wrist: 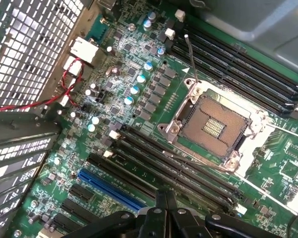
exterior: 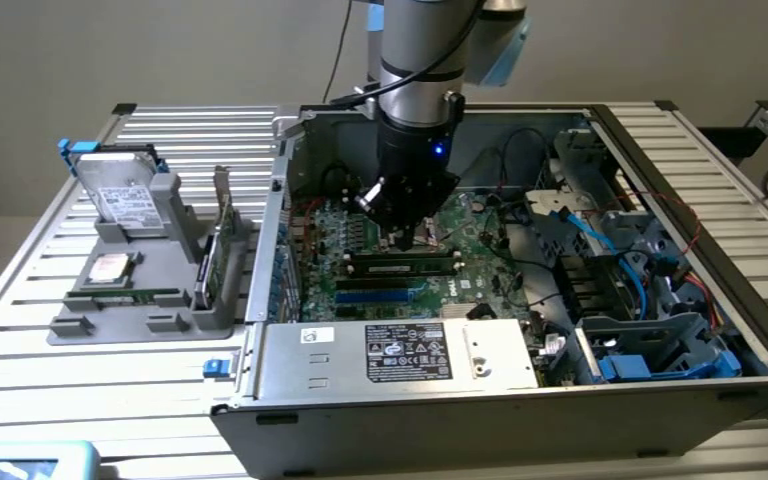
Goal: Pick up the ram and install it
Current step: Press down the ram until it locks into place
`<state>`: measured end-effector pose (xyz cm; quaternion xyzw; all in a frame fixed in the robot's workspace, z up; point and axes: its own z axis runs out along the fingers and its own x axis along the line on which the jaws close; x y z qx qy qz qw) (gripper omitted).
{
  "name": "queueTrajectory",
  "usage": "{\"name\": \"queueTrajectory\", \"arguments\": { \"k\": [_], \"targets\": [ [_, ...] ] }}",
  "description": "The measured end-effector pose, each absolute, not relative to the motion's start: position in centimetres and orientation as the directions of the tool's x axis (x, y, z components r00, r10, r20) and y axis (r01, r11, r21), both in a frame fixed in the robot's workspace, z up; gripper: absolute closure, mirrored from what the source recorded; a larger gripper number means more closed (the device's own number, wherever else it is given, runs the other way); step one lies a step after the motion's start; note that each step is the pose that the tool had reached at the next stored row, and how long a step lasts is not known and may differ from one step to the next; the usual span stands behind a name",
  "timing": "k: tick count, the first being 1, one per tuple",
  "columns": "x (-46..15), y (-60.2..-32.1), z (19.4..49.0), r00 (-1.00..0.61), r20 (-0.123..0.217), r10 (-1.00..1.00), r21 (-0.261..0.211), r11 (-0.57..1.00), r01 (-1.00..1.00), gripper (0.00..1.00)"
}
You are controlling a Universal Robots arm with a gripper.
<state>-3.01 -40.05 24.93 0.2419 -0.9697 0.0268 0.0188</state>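
Now your open grey metal computer case (exterior: 704, 330) has the green motherboard (wrist: 139, 74) below the black jaws (wrist: 165, 208), shut and holding nothing. Directly under them, the long thin green ram (exterior: 404, 268) sits in its slot: light, stiff, fragile; handle by its long edges.

Motherboard (wrist: 139, 99): green, dotted with pale blue-topped capacitors (wrist: 134, 90); black memory slots (wrist: 179, 171); one bright blue expansion slot (wrist: 109, 187); bronze-brown socket (wrist: 211, 124) in a silver frame. Ram (exterior: 404, 266): green with black chips. Pincer (wrist: 165, 201): black. Case (exterior: 491, 425): grey. Power supply label (exterior: 407, 352): black, white print. Cables (exterior: 595, 235): blue. Wires (wrist: 54, 99): red. Surface (exterior: 37, 360): silver-white slats. Holder (exterior: 137, 290): grey.
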Motion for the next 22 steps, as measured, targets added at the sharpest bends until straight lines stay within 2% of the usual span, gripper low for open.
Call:
{"name": "queueTrajectory", "arguments": {
  "k": [22],
  "targets": [
    [-3.02,-40.05,24.93,-0.967,0.027,-0.255,-0.063,0.965,-0.256,0.89]
  ]
}}
